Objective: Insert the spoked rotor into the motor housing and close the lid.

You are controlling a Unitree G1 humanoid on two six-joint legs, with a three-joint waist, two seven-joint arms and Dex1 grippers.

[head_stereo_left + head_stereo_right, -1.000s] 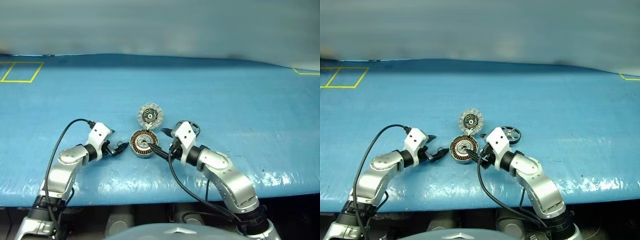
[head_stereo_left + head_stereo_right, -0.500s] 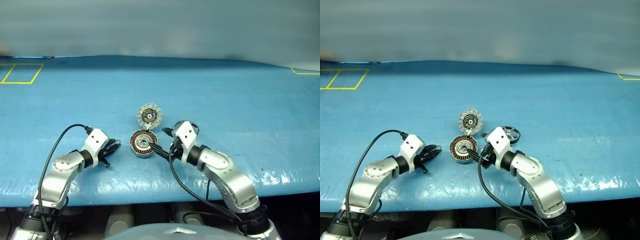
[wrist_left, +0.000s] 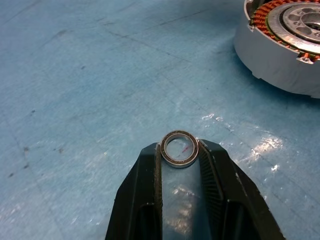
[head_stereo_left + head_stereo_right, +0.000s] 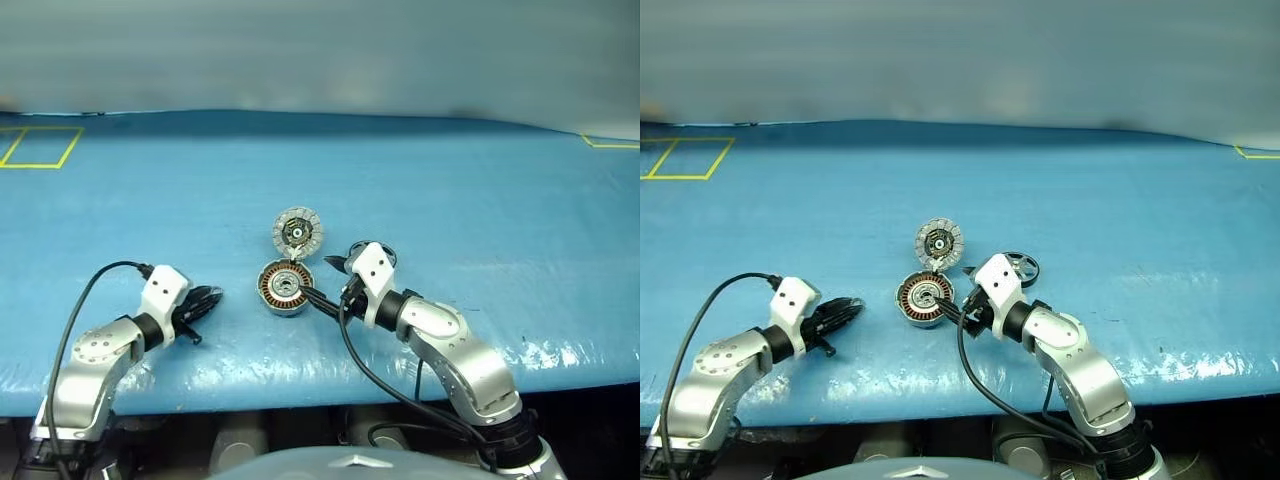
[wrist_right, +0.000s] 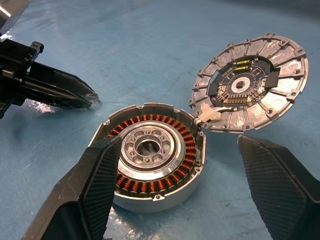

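The step in hand looks like clearing the way before insertion: the left tool (image 3: 178, 159) is clenched on a small plain ring (image 3: 179, 148), pinched between its fingertips (image 3: 207, 152) just above the blue table (image 4: 480, 190), well out at 9 o'clock from the motor housing (image 4: 284, 287); that ring is not the part the task names, so I judge it is to be set aside

The housing lies open, copper windings and pale hub bare, with the lid (image 4: 298, 230) folded back flat at its 12 o'clock, joined at the rim; the spoked rotor (image 4: 1019, 268) lies on the table at about 2 o'clock from the housing, partly behind the right wrist, untouched

The right tool (image 5: 172, 165) is spread wide and holds nothing; one finger (image 5: 102, 172) is at the housing's wall, whether touching I cannot tell; the other stands apart beneath the lid

Next, probably: drop the ring clear, then fetch the rotor and seat it level over the hub
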